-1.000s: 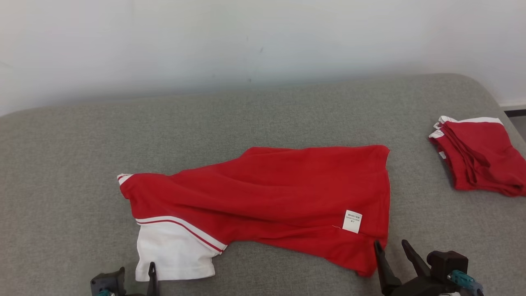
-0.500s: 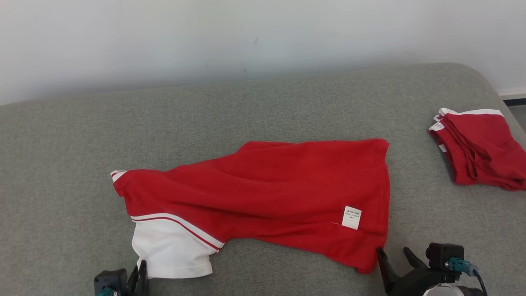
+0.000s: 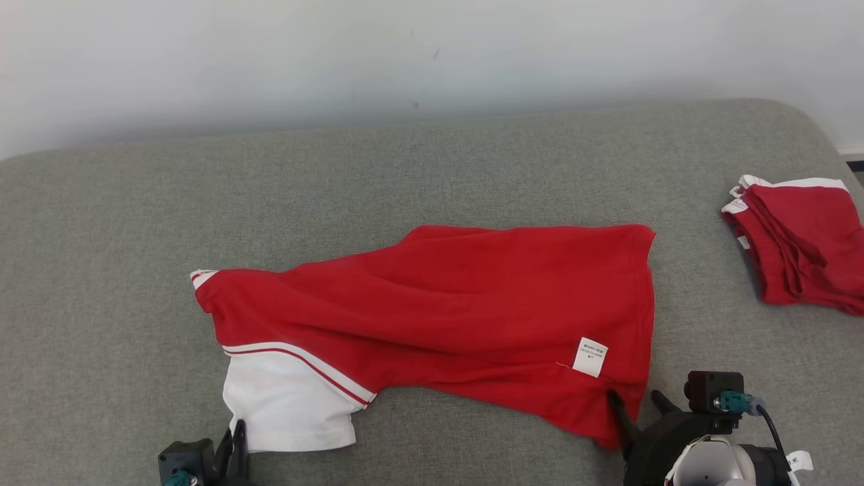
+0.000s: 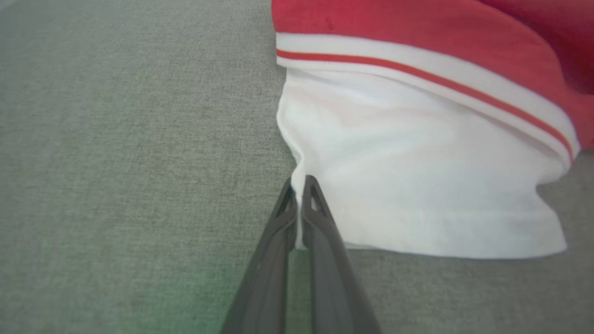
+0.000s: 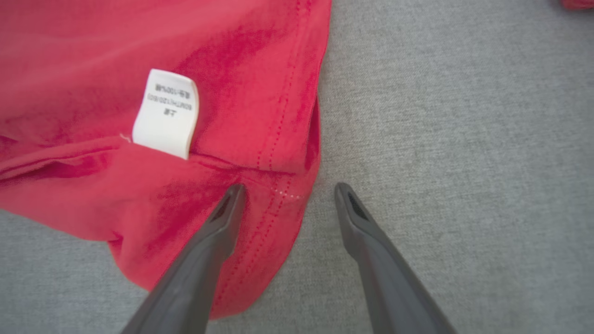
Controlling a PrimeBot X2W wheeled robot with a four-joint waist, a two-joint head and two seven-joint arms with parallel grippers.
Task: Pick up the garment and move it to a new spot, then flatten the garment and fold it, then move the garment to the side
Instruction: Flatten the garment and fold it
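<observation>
Item under inspection: one red garment (image 3: 459, 304), lying spread but unflattened near the front middle of the grey cushion (image 3: 432, 169). Long creases run across the body. Its white sleeve (image 3: 287, 405) points toward the robot at the left. The hem end, with a white label (image 3: 590, 356) showing, lies to the right.

Left hand (image 3: 233, 445): fingers pressed together. In the left wrist view the left hand (image 4: 300, 185) pinches the outer edge of the sleeve (image 4: 417, 176), with a sliver of white cloth visible between the fingers. The grip is at the very margin and judged shallow.

Right hand (image 3: 633, 401): fingers spread, nothing held. In the right wrist view the right hand (image 5: 290, 188) straddles the hem's near corner, below the label (image 5: 167, 111). One finger is over the red cloth and the other over bare cushion. Whether either finger touches cannot be told.

Assessment: the two hands sit at opposite near corners, which suits lifting or stretching the garment by its front edge. One corner is secured and the other is not. The first step, pick up and move, is judged to be in hand. Flattening and folding are not yet done.

Risk: the sleeve edge may slip from the thin pinch under tension. The right corner has doubled layers, so a closure may take only one.

Also noted: a folded red stack (image 3: 803, 243) at the cushion's right edge, well apart from the garment.
</observation>
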